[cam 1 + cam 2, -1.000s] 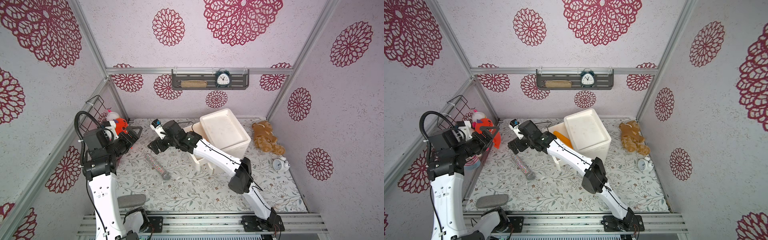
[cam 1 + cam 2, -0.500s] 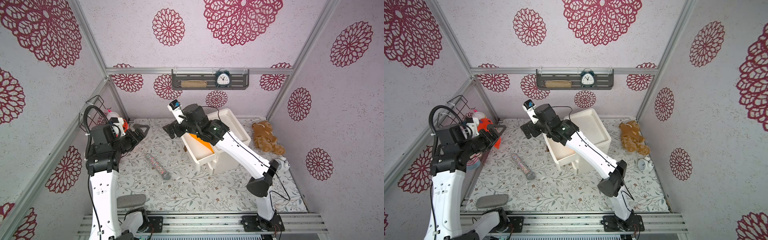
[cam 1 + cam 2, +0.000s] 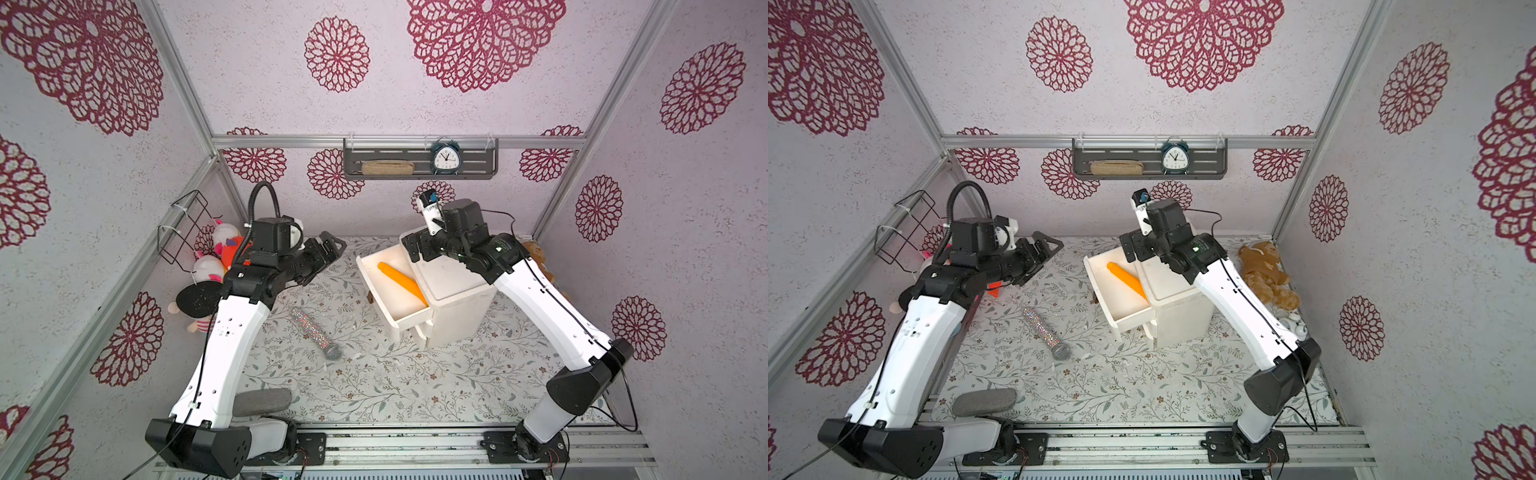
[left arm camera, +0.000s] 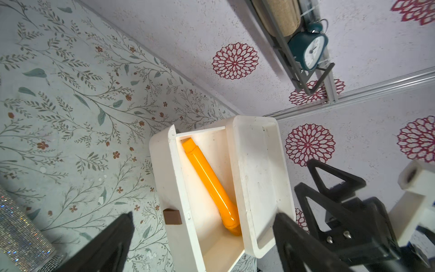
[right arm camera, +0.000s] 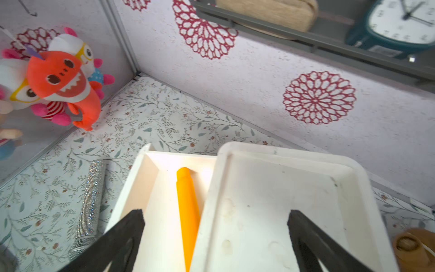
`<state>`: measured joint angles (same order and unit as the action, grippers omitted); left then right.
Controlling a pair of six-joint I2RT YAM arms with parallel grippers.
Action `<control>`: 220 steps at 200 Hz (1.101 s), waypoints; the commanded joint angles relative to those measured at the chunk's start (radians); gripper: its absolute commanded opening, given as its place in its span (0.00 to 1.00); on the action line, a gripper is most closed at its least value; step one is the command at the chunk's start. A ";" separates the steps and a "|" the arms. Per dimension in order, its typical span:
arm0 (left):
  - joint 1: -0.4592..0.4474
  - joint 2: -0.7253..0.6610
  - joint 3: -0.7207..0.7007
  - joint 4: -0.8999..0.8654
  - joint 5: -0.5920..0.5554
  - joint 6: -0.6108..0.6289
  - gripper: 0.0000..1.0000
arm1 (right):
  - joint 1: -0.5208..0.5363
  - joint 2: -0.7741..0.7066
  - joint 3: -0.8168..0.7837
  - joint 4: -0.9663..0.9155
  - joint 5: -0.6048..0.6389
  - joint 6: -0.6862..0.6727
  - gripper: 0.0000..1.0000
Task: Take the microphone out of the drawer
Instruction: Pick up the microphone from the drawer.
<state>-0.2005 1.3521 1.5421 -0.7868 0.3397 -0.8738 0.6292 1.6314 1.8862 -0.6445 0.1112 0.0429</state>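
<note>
One grey felt pouch point(image 3: 262, 402) is lying by the table's point(image 3: 374, 382) front edge. Beyond it, the glittery microphone point(image 3: 313, 332), with its sequinned handle and mesh ball head, is resting on the floral cover, outside the white drawer point(image 3: 372, 289). The drawer is standing pulled out with a smooth orange cylinder point(image 3: 401, 280) inside. Farther back, the left gripper point(image 4: 203, 215) and right gripper point(image 5: 215, 213) are hanging with jaws spread wide, gripping nothing, the right over the boxy white cabinet point(image 3: 453, 291).
</note>
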 commanded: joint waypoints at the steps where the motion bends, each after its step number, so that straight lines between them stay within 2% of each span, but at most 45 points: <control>1: -0.057 0.093 0.087 -0.022 -0.072 -0.102 0.97 | -0.044 -0.096 -0.045 0.017 0.009 -0.019 0.99; 24: -0.121 0.185 0.192 -0.064 -0.136 -0.148 0.97 | -0.087 -0.158 -0.111 0.032 0.003 -0.020 0.99; 50: -0.150 0.274 0.282 -0.089 -0.141 -0.180 0.97 | -0.123 -0.208 -0.159 0.025 0.002 -0.024 0.99; 75: -0.182 0.390 0.440 -0.209 -0.188 -0.119 0.97 | -0.147 -0.255 -0.197 0.007 0.010 -0.034 0.99; 101: -0.215 0.552 0.671 -0.378 -0.199 0.031 0.97 | -0.172 -0.307 -0.232 -0.004 0.019 -0.043 0.99; 119: -0.229 0.667 0.791 -0.434 -0.140 0.174 0.97 | -0.187 -0.332 -0.253 -0.003 0.019 -0.045 0.99; 140: -0.238 0.711 0.819 -0.442 -0.083 0.358 0.97 | -0.197 -0.345 -0.267 -0.006 0.018 -0.049 0.99; 177: -0.242 0.719 0.821 -0.502 -0.177 0.605 0.97 | -0.210 -0.344 -0.266 -0.014 0.018 -0.051 0.99; 220: -0.272 0.724 0.805 -0.562 -0.215 0.864 0.98 | -0.234 -0.329 -0.254 -0.016 0.004 -0.048 0.99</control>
<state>-0.4461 2.0880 2.3405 -1.2900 0.1696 -0.2527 0.4110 1.3071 1.6184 -0.6571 0.1101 0.0147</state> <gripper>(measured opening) 0.974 0.987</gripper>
